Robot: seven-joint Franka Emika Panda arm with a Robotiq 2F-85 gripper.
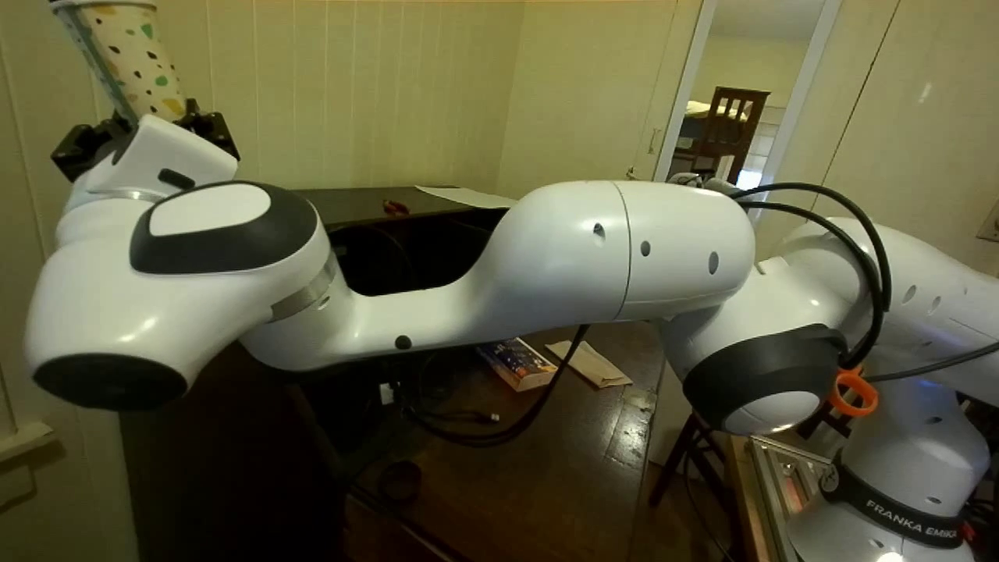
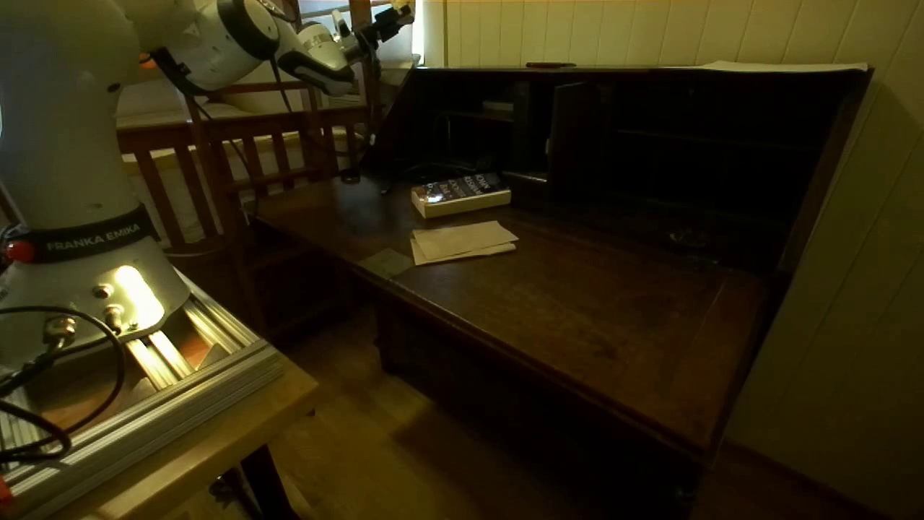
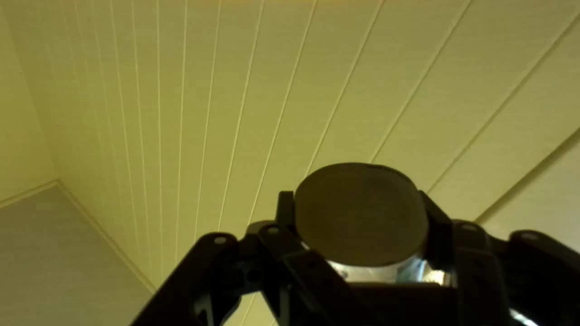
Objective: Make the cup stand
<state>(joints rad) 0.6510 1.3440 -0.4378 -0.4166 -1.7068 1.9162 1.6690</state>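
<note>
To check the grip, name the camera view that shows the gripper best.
The wrist view: it shows the gripper close up, with its fingers on either side of the round end of the cup. In both exterior views the gripper appears smaller, high in the picture, with less detail of the fingers.

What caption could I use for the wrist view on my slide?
The gripper holds the cup, seen end-on, with pale grooved panelling behind.

cup, between the jaws: cream, flecked green, dark and mustard | gripper: black | arm, behind the jaws: white, dark grey panels | wall, beyond the jaws: pale yellow, lined | desk, below: dark brown | book, below the jaws: dark cover, pale lettering
</note>
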